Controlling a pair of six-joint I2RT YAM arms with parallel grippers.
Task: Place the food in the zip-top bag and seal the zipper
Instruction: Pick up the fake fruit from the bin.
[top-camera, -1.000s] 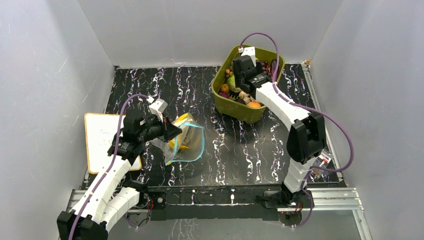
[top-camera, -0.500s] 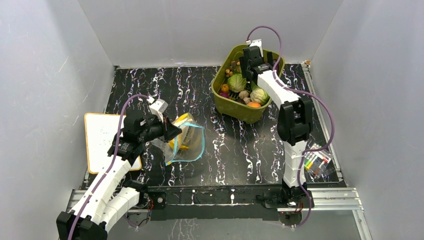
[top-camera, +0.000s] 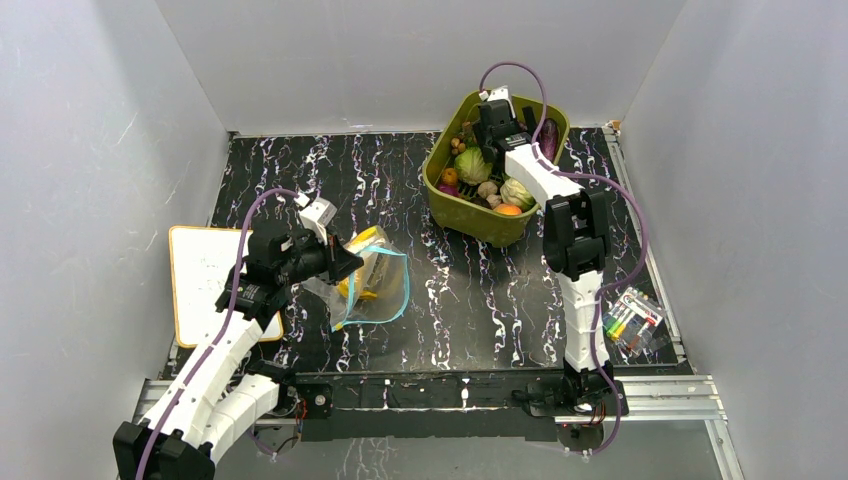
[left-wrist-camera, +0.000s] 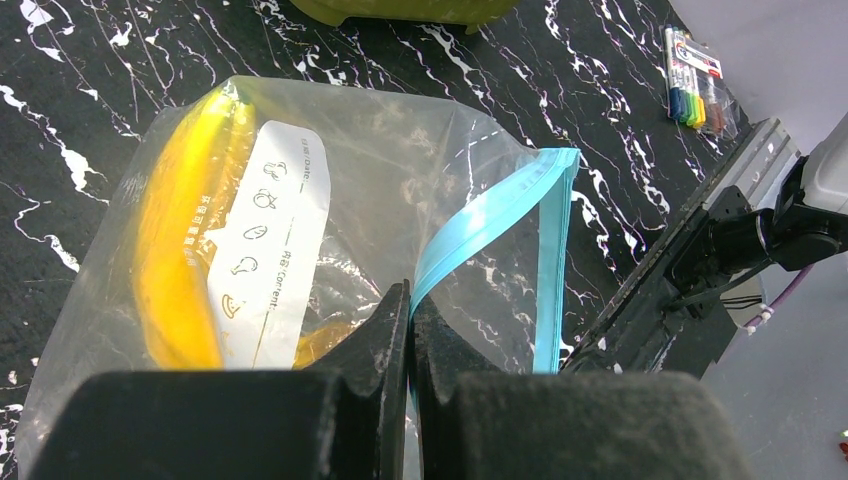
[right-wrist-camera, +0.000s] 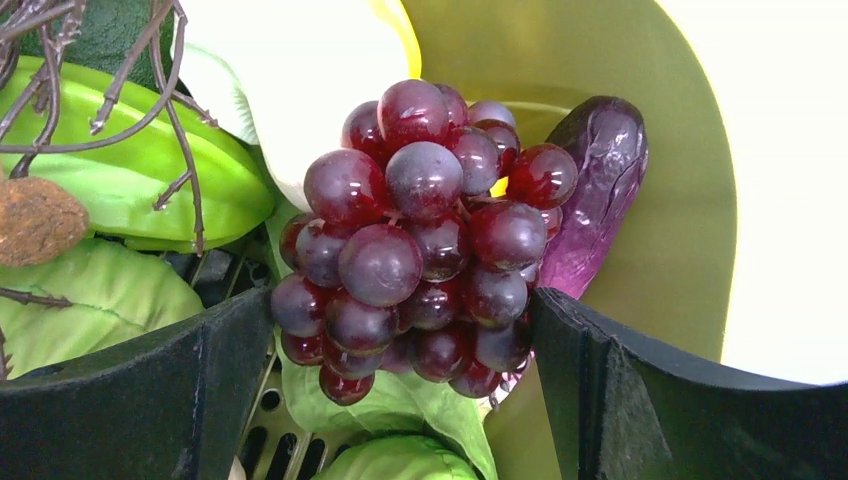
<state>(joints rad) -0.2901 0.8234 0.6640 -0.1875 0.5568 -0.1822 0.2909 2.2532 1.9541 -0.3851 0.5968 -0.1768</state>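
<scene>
Grapes (right-wrist-camera: 420, 240) — between right tool (right-wrist-camera: 400, 340) fingers (right-wrist-camera: 130, 400) | zipper (left-wrist-camera: 485, 220) — pinched in left tool (left-wrist-camera: 410, 310)

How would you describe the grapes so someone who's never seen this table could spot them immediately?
Find the olive-green tub at the far right of the black marbled table. Inside it, the right gripper hangs open with the grapes between its fingers. They're the only cluster of glossy dark-red balls, beside a smooth purple eggplant and flat green leaves.

1. An olive-green tub (top-camera: 478, 222) stands at one o'clock on the black marbled worktop (top-camera: 470, 300).
2. A white board (top-camera: 200, 280) lies flat at eight o'clock.
3. A clear pack of coloured markers (top-camera: 630, 322) lies at four o'clock.
</scene>
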